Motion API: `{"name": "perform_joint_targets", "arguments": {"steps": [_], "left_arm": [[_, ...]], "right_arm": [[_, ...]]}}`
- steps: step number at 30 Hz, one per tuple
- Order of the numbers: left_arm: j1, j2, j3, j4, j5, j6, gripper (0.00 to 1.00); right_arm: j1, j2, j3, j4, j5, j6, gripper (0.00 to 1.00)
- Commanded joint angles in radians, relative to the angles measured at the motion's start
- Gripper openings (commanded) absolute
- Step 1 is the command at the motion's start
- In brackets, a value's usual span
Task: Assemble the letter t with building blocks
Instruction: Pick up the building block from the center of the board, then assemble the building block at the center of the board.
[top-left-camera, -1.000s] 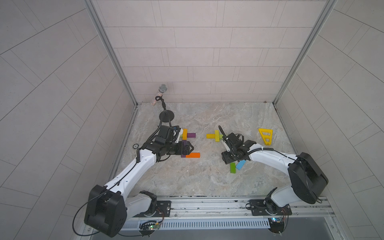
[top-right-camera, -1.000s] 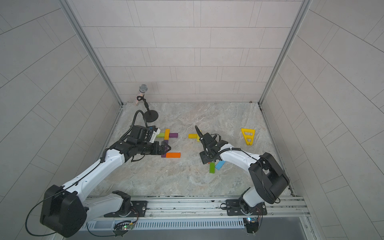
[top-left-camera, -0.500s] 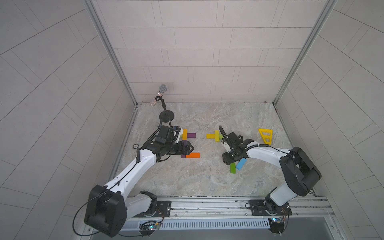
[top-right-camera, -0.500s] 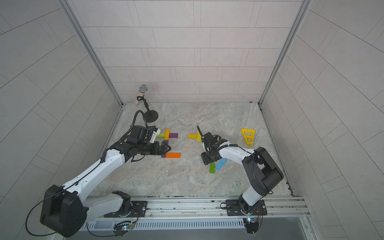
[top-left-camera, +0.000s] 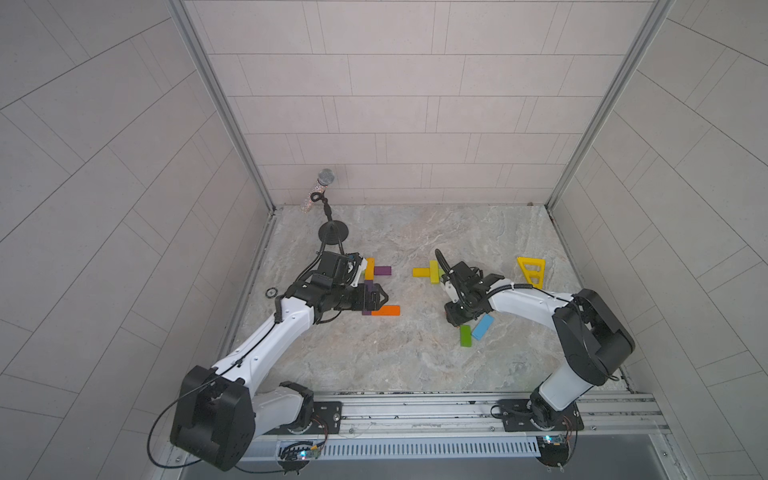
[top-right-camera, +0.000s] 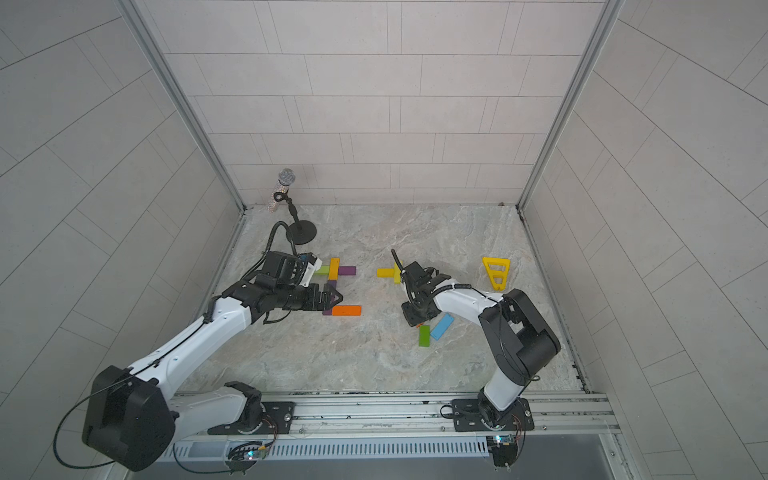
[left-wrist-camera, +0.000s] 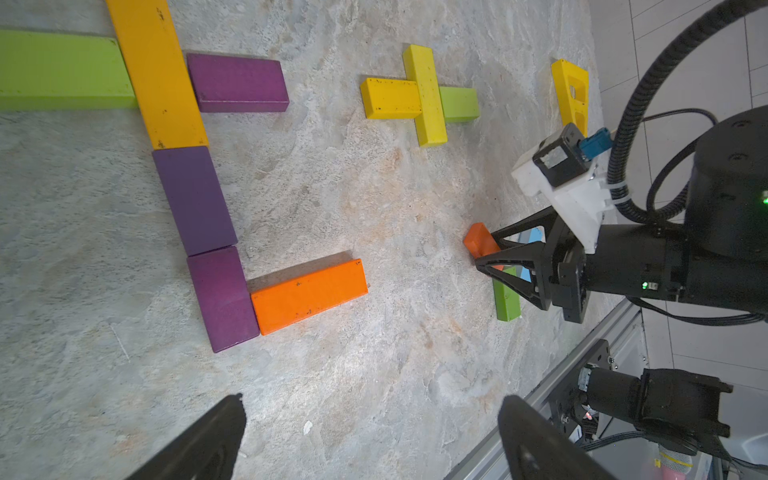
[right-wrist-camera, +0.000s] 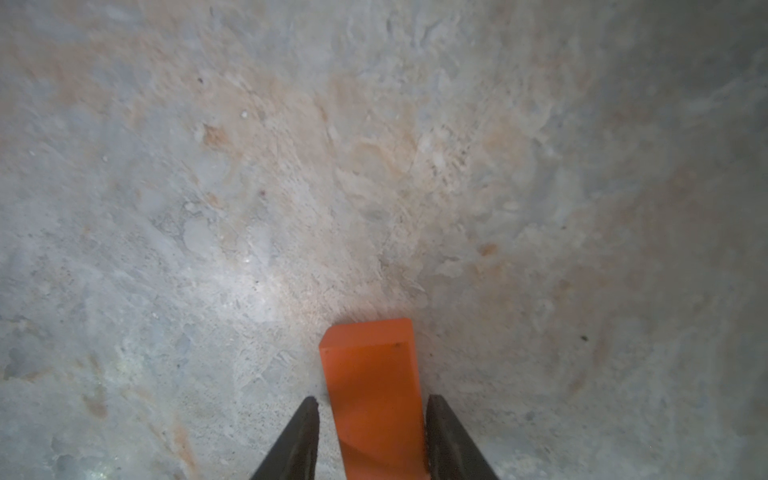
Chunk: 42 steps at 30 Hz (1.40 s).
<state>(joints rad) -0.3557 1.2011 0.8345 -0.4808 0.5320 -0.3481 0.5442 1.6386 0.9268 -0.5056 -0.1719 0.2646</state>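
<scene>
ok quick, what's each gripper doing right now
left gripper: open, empty.
right gripper: jaws around the small orange block, thin gap on one side; grip cannot be told.

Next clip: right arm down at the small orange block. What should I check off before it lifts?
1. Is the small orange block between the right gripper jaws: ok.
2. Is the grip fully closed: cannot tell; a gap shows at one finger.
3. Is the left gripper open and empty: ok.
4. Is the lime green block clear of the right fingers: cannot tell; it lies close by.
5. Does the long orange block abut the purple block: ok.
</scene>
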Motion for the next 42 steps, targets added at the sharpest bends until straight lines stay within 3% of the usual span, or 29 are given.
{"name": "perform_joint_targets", "arguments": {"steps": [1,12,16,19,22,26,35,42], "left_arm": [[-0.001,0.003,-0.014,0.019,0.006,-0.009,1.0],[0.003,0.009,-0.031,0.052,0.017,-0.02,1.0],[0.018,0.014,-0.029,0.066,0.029,-0.029,1.0],[0.088,0.032,-0.031,0.144,0.137,-0.099,1.0],[0.146,0.046,-0.031,0.223,0.202,-0.146,1.0],[0.17,0.07,-0.002,0.22,0.21,-0.115,1.0],[0.231,0.13,0.035,0.226,0.232,-0.096,1.0],[0.241,0.164,0.054,0.236,0.237,-0.112,1.0]], "right_arm": [[0.002,0.013,0.018,-0.045,0.025,-0.008,0.42],[0.006,0.024,0.027,-0.079,0.029,0.023,0.31],[0.01,0.033,0.061,-0.095,0.022,0.115,0.26],[0.02,0.034,0.102,-0.119,0.02,0.213,0.23],[0.031,0.035,0.152,-0.141,0.015,0.298,0.21],[0.054,0.082,0.254,-0.211,0.017,0.363,0.2],[0.062,0.218,0.427,-0.301,0.042,0.443,0.19],[0.062,0.265,0.464,-0.325,0.062,0.495,0.18]]}}
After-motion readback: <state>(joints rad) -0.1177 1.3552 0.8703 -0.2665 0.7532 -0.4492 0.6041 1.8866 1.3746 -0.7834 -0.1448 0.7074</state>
